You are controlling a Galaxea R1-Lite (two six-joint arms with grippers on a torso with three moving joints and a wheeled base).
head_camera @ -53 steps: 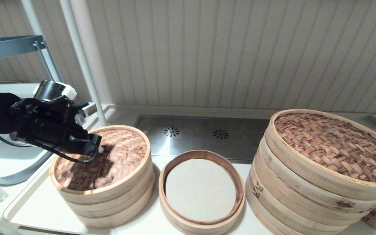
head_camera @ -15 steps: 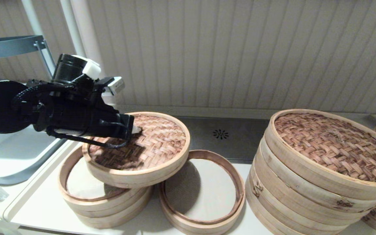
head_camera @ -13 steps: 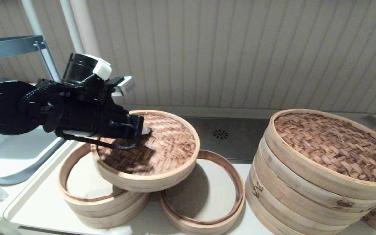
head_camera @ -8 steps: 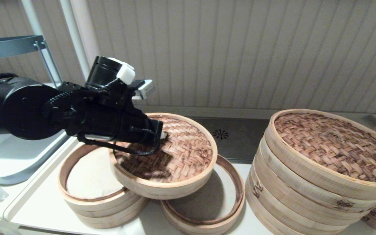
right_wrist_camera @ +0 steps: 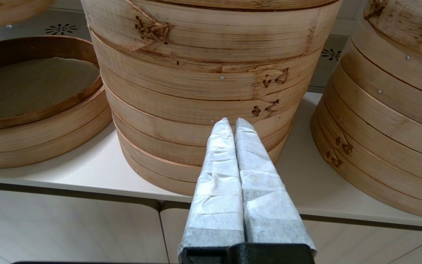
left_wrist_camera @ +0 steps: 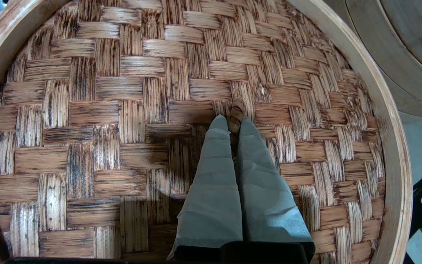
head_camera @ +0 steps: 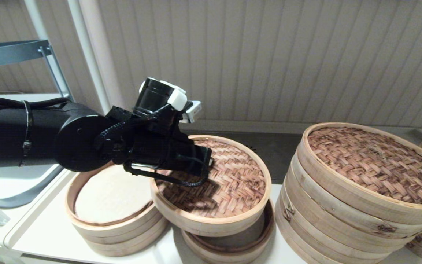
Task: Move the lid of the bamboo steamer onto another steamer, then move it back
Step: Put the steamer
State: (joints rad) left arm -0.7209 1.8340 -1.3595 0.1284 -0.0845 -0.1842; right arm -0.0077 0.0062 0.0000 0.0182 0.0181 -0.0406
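To the left of the low round bamboo basket with the dark-brown inner rim (head_camera: pixel 229 253) stands the small pale three-ring bamboo steamer stack (head_camera: pixel 86 228), uncovered, its cream round liner (head_camera: pixel 108 194) showing. Directly above that low basket hangs the small round lid with the reddish-brown woven top and pale wood rim (head_camera: pixel 233 183), clear of the basket and slightly tilted. The left gripper (left_wrist_camera: pixel 232 123) reaches over it from the stack's side, its two padded fingers drawn almost together and pinching only the tiny bamboo centre loop (left_wrist_camera: pixel 237 112). The step looks like setting the lid down on the low basket. With so small a hold the lid can swing, so it should be levelled, centred rim over rim, lowered slowly and let go only once it sits flat. Its edges lie near the small stack on one side and, to the basket's right, the very large tall bamboo steamer stack with its own woven lid (head_camera: pixel 343 205), so sideways drift should be avoided. Further right of the basket, low before that big stack, the right gripper (right_wrist_camera: pixel 230 124) is parked, fingers pressed together and empty.
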